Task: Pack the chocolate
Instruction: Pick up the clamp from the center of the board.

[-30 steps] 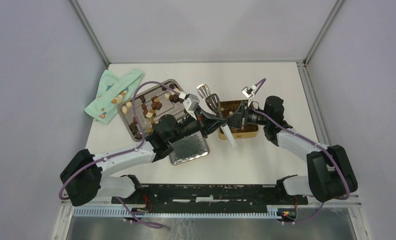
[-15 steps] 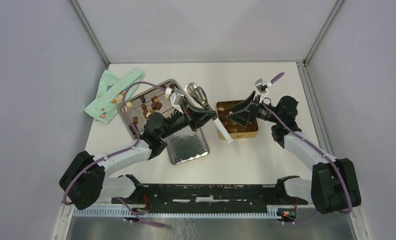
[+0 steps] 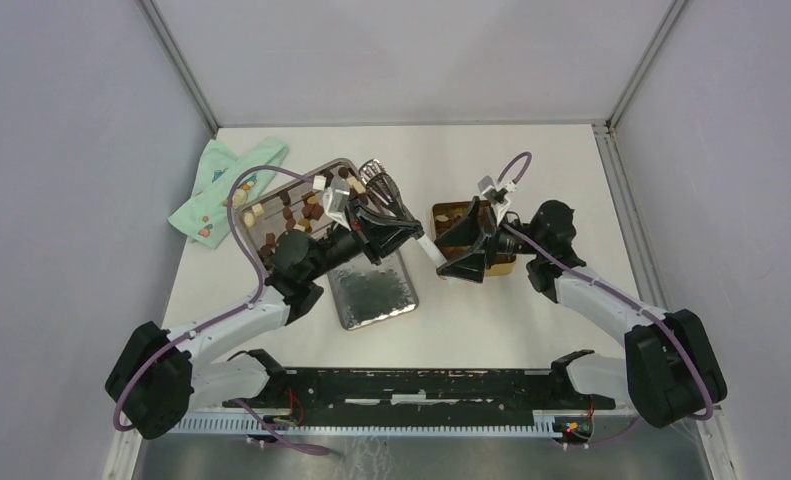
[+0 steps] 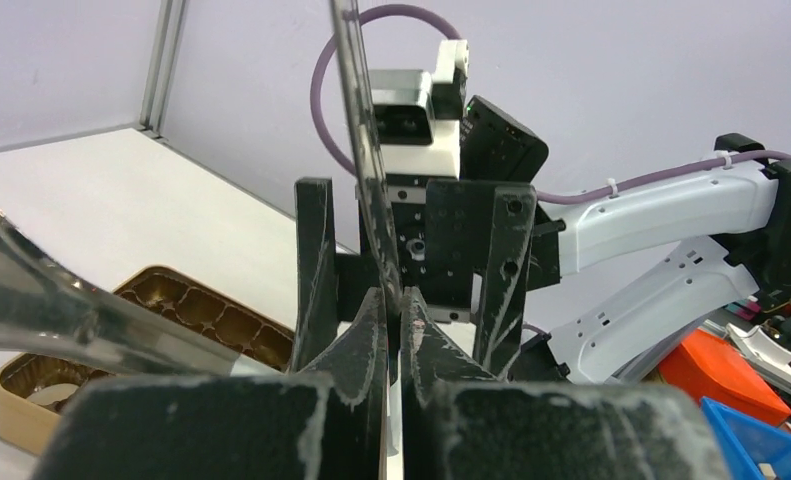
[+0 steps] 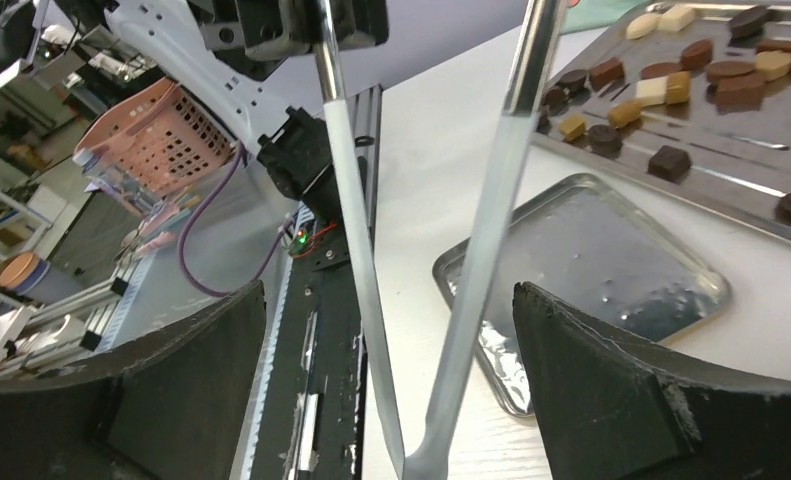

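Observation:
Small brown, dark and cream chocolate pieces (image 3: 293, 212) lie scattered on a steel tray (image 3: 254, 243); they also show top right in the right wrist view (image 5: 693, 72). My left gripper (image 3: 393, 228) (image 4: 399, 312) is shut on metal tongs (image 3: 411, 232), their scalloped head (image 3: 375, 180) pointing back over the tray. The tongs' joined end (image 5: 416, 455) sits between the fingers (image 5: 176, 390) of my right gripper (image 3: 461, 250) (image 5: 391, 400), which is open wide and not touching it. The gold tin (image 3: 506, 262) with its brown insert (image 4: 196, 312) lies under the right gripper, largely hidden.
A smaller silver tray (image 3: 373, 296) (image 5: 596, 270) lies in front of the chocolate tray. A green patterned cloth (image 3: 221, 185) is at the back left. The black base rail (image 3: 421, 385) runs along the near edge. Grey walls enclose the table.
My right gripper has gone from shut to wide open around the tongs' joined end. The left gripper has carried the tongs left and back toward the chocolate tray.

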Controlling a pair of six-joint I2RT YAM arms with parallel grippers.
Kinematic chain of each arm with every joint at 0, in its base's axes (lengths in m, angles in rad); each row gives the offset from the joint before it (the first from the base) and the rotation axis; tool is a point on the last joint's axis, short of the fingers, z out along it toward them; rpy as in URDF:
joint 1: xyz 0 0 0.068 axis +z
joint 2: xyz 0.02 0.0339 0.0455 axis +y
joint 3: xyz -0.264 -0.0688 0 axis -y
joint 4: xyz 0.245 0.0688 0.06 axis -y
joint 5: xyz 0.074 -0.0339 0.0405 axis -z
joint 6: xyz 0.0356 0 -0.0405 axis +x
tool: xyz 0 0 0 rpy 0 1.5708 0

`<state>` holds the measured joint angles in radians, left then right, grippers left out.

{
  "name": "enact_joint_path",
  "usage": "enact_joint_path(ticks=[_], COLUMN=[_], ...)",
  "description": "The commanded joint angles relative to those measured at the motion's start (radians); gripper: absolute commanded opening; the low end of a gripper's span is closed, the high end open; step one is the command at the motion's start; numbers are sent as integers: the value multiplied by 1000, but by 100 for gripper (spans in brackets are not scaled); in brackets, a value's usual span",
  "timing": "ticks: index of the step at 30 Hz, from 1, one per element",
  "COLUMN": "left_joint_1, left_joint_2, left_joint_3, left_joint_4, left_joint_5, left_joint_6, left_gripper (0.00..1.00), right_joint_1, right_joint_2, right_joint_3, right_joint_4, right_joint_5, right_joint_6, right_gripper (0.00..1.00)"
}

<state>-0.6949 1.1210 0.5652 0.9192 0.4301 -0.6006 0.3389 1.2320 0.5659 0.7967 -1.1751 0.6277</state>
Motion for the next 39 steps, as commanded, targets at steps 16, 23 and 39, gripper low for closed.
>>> enact_joint_path(ticks=[16,23,39], left_joint_1=[-74,-74,-84], left_joint_2=[89,96,178], left_joint_3=[14,-5,-15], left_joint_4=[305,343,417], left_joint_5=[29,3,-34], left_joint_6=[-146,-164,-208], left_gripper=[2,2,2], right_joint_1=[79,80,79], right_joint_2=[-21,-19,-14], right_joint_3=[-53,-59,-54], right_joint_4=[282,314,190], right_joint_5=[86,97,145], right_joint_6=[255,316,248], right_gripper=[96,91,71])
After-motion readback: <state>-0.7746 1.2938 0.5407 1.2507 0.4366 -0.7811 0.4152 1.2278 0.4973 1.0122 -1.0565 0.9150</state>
